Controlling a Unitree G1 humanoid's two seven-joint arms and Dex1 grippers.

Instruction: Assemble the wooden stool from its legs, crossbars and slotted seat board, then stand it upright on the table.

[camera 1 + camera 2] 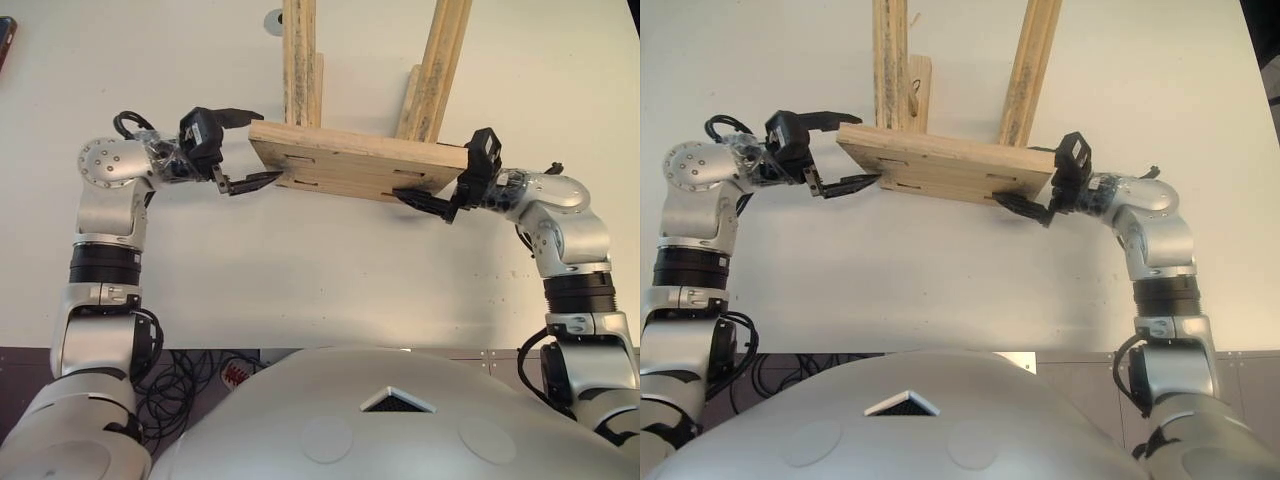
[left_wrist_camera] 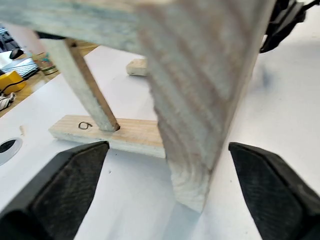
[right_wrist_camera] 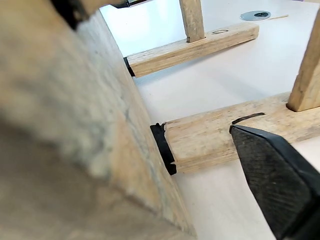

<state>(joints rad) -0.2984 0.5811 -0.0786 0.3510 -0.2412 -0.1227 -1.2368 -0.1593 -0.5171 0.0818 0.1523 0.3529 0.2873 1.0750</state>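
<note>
The wooden stool lies on its side on the white table (image 1: 300, 290). Its slotted seat board (image 1: 355, 160) stands on edge facing me, and its legs (image 1: 298, 60) (image 1: 440, 60) run away from me. My left gripper (image 1: 245, 150) is open and straddles the board's left edge, with one fingertip (image 2: 55, 185) on each side of the wood, clear of it. My right gripper (image 1: 445, 182) is open at the board's right lower corner, its visible finger (image 3: 280, 175) standing off from the board. The two lower legs lie on the table behind the seat.
A round grommet (image 1: 272, 20) sits in the table beyond the left leg. A dark object (image 1: 5, 40) lies at the far left corner. Black cables (image 1: 190, 385) hang below the table's front edge. Bare white table stretches between the stool and me.
</note>
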